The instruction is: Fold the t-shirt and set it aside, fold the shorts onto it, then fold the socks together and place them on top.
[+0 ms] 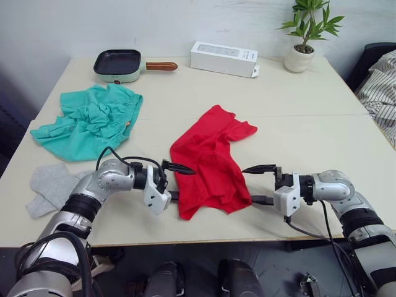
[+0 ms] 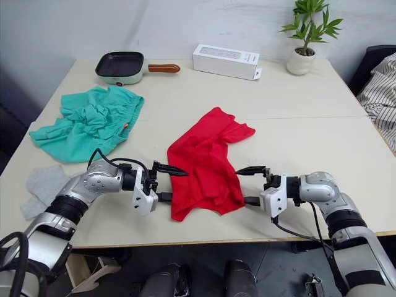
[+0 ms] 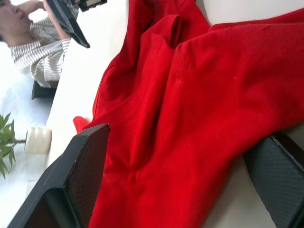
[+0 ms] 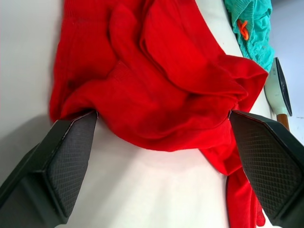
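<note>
Meanwhile, both grippers flank the crumpled t-shirt [image 1: 210, 162] at the bench's [image 1: 309, 130] near edge

Left gripper [image 1: 174, 181] and right gripper [image 1: 262, 184] are both spread wide, one at each side of the red cloth; the shorts [image 1: 90, 120] lie far left, socks [image 1: 49, 187] near the left arm

Both arms reach inward, low and level; left hand [image 1: 175, 182] and right hand [image 1: 260, 184] spread wide, facing each other
</note>
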Controlling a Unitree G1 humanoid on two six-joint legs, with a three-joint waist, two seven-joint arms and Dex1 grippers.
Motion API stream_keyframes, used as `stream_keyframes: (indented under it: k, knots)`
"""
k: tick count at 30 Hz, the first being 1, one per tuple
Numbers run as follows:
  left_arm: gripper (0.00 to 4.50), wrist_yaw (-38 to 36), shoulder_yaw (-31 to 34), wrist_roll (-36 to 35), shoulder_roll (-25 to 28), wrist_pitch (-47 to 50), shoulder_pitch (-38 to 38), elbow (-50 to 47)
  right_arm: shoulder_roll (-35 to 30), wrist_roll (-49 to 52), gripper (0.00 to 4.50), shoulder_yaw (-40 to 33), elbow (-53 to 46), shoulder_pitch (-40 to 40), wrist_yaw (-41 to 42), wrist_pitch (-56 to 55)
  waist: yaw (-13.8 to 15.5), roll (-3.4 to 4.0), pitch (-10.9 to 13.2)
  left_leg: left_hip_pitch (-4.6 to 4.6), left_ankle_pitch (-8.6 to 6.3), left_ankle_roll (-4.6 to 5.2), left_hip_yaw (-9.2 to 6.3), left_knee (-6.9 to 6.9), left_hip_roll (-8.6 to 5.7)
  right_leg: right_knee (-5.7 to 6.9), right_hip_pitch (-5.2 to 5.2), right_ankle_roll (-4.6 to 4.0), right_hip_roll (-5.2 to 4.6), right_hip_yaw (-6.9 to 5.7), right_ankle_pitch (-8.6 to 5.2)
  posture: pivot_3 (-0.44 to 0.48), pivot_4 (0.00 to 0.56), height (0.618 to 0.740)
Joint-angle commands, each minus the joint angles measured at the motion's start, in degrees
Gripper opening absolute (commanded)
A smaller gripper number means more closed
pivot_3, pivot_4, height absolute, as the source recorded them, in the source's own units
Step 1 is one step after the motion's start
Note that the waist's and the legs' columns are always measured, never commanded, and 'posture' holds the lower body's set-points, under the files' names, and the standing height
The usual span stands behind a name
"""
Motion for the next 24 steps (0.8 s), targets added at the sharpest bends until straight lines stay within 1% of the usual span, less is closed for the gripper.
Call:
stream_keyframes:
  k: [1, 3, 4, 6, 11, 16, 17, 21, 24]
  knots:
    - [4.41, -1.59, -4.92, 2.2, -2.48, -0.42, 0.93, 1.46, 2.49, -1.74, 4.5, 4.39, 0.72, 1.09, 0.69, 0.73, 0.02, -0.02, -0.06, 0.02, 0.0, 0.01, 0.0, 0.01, 0.0, 0.0, 0.02, 0.0, 0.0, -0.01, 0.0, 0.0, 0.15, 0.74]
    - [4.01, -1.39, -5.1, 2.82, -3.1, 0.14, 0.36, 1.96, 2.9, -1.61, 4.5, 4.71, 0.4, 0.97, 0.58, 1.17, 0.07, 0.01, -0.14, 0.04, -0.01, 0.02, 0.0, 0.04, 0.0, -0.03, 0.05, 0.0, -0.01, 0.0, 0.0, 0.0, 0.15, 0.74]
    - [3.82, -1.18, -5.13, 3.32, -3.17, 0.37, 0.15, 2.32, 2.99, -1.32, 4.32, 4.87, 0.11, 1.08, 0.62, 1.25, 0.09, 0.0, -0.16, 0.04, -0.02, 0.03, 0.0, 0.05, 0.0, -0.03, 0.05, 0.0, -0.01, 0.01, 0.0, 0.0, 0.15, 0.74]
    - [3.15, -0.34, -4.98, 4.71, -2.97, 1.01, -0.02, 2.77, 2.91, -1.23, 3.88, 5.08, -0.56, 1.4, 0.44, 1.06, 0.1, 0.0, -0.16, 0.04, -0.02, 0.04, 0.0, 0.06, 0.01, -0.02, 0.04, 0.0, -0.02, 0.03, 0.0, 0.0, 0.15, 0.74]
    - [1.47, 1.49, -4.85, 6.56, -2.57, 2.0, -0.06, 2.98, 2.33, -1.56, 2.04, 5.76, -1.86, 2.23, -0.73, 0.43, 0.23, -0.01, -0.15, 0.03, -0.01, 0.04, 0.0, 0.06, 0.01, -0.01, 0.02, 0.0, -0.05, 0.05, 0.0, 0.0, 0.15, 0.74]
    - [0.01, 4.26, -4.87, 9.07, -2.65, 2.87, -0.58, 3.65, 1.87, -2.63, 0.3, 5.95, -2.7, 2.64, -2.76, -0.23, 0.29, 0.22, -0.27, 0.03, 0.0, 0.05, 0.0, 0.06, 0.0, 0.01, -0.01, 0.0, -0.1, 0.14, 0.0, 0.0, 0.15, 0.74]
    - [0.0, 4.66, -4.92, 9.31, -2.59, 2.92, -0.55, 3.71, 1.68, -2.65, 0.02, 5.97, -3.14, 2.78, -3.14, -0.2, 0.3, 0.29, -0.27, 0.03, 0.01, 0.04, -0.01, 0.05, 0.0, 0.02, 0.0, 0.0, -0.1, 0.16, 0.0, 0.0, 0.15, 0.74]
    - [0.0, 4.96, -4.47, 8.1, -1.51, 3.24, 0.4, 2.9, 0.22, -1.89, 0.02, 6.07, -5.63, 3.81, -3.89, 0.51, 0.35, 0.39, -0.26, 0.03, 0.02, -0.02, -0.01, 0.03, 0.0, 0.06, -0.03, 0.0, -0.11, 0.16, 0.0, 0.0, 0.15, 0.74]
    - [0.0, 1.45, -4.22, 0.54, 0.91, 3.85, 3.01, 0.5, -3.03, 0.38, 0.02, 5.88, -8.85, 5.47, -3.09, 1.99, 0.25, 0.42, -0.24, 0.02, 0.03, 0.0, -0.01, 0.02, 0.0, 0.07, -0.06, 0.0, -0.12, 0.19, 0.0, 0.0, 0.15, 0.74]
